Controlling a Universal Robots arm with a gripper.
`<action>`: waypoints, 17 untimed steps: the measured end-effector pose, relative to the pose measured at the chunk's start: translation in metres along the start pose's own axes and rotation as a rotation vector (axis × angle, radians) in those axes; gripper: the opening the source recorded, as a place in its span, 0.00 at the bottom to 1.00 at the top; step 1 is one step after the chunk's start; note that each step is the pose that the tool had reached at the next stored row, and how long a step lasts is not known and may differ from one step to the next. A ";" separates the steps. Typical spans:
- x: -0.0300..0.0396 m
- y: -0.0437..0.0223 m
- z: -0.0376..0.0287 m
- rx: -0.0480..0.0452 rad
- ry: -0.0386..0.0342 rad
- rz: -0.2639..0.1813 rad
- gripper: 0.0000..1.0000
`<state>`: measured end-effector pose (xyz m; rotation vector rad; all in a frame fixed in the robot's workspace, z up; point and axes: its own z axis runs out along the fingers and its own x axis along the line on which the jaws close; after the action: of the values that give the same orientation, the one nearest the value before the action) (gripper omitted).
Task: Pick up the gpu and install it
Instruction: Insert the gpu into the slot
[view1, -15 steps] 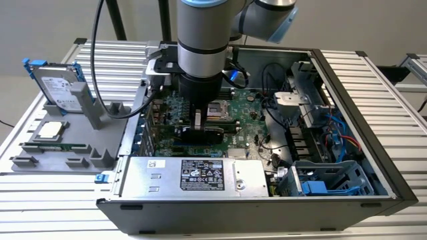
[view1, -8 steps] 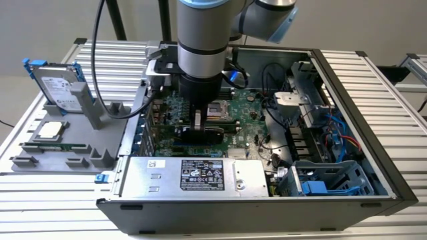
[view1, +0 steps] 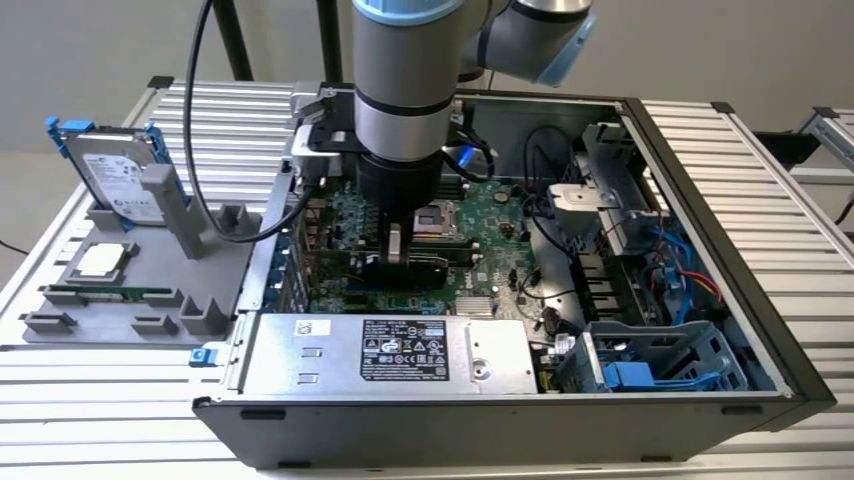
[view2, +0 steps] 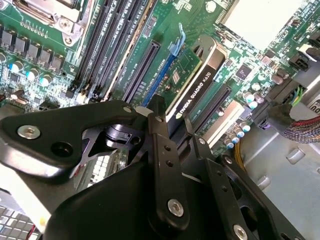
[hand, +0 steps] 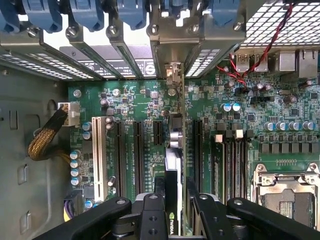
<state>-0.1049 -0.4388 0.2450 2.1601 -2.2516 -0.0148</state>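
GPU first: from my remote seat, the flat green circuit-board card with its black cooler shroud (view1: 400, 268) stands on edge over the green motherboard (view1: 501, 235) inside the open black computer case (view1: 747, 330) in the exterior view, under the arm's black gripper (view1: 396, 252). Toward the exterior view's left a grey plastic fixture tray (view1: 120, 300) holds a silver hard drive with blue rails (view1: 114, 175) and a narrow green memory stick (view1: 107, 294), both well apart from the work.

In the second wrist view the gpu (view2: 192, 82) sits upright in line with a long black expansion slot (view2: 141, 70) region, and the black gripper fingers (view2: 161, 145) pinch its upper edge from both sides. I cannot tell here whether its edge connector is fully down.

In the first wrist view I look straight down the card's thin top edge (hand: 173, 165), running toward the silver bracket bays (hand: 170, 65) at the case's rear wall, with black slots on either side of it. The fingers (hand: 156, 210) are closed on the card.

My worry is alignment. If the card is tilted or slightly off its slot, pressing could jam the connector or flex the board; the end bracket could also catch on the rear frame, and the grip could slip on the smooth shroud.
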 end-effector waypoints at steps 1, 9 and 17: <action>0.0000 0.0001 0.0000 0.0000 0.0000 0.000 0.00; 0.0001 0.0026 0.0000 -0.0001 0.0002 0.000 0.00; 0.0001 0.0028 -0.0013 -0.0023 0.0000 0.000 0.00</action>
<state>-0.1077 -0.4388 0.2464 2.1588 -2.2506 -0.0175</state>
